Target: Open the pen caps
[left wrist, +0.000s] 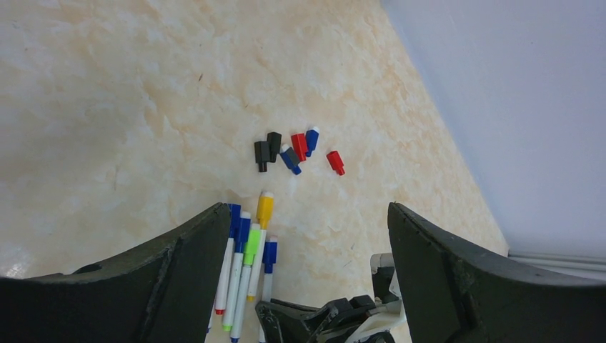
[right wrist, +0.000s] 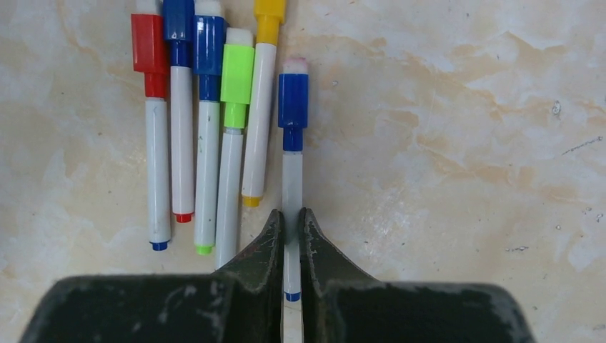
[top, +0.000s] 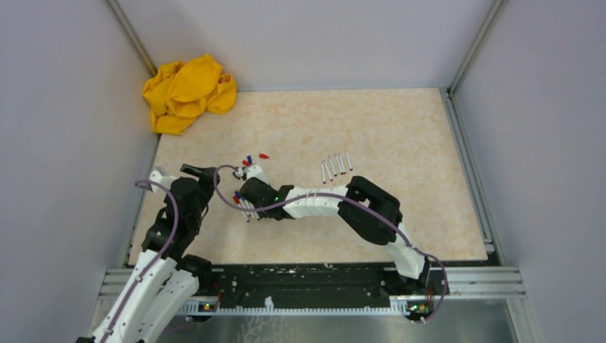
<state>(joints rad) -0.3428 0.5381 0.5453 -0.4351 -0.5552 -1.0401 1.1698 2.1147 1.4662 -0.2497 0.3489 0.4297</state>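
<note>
Several capped markers lie side by side on the table, with red (right wrist: 148, 46), blue (right wrist: 208, 46), green (right wrist: 236, 75) and yellow (right wrist: 269, 14) pen caps. My right gripper (right wrist: 291, 218) is shut on the white barrel of the rightmost marker, whose blue cap (right wrist: 293, 96) is still on. Loose pen caps, black (left wrist: 262, 153), blue (left wrist: 291, 159) and red (left wrist: 335, 161), lie in a cluster further out. My left gripper (left wrist: 309, 214) hangs open above the table just left of the marker row (left wrist: 246, 250), holding nothing. From above, the left gripper (top: 204, 171) and right gripper (top: 246, 193) are close together.
Several uncapped white-grey barrels (top: 336, 166) lie in a row right of centre. A crumpled yellow cloth (top: 187, 93) sits in the far left corner. Grey walls enclose the table on three sides. The right arm (top: 321, 201) stretches across the table's middle.
</note>
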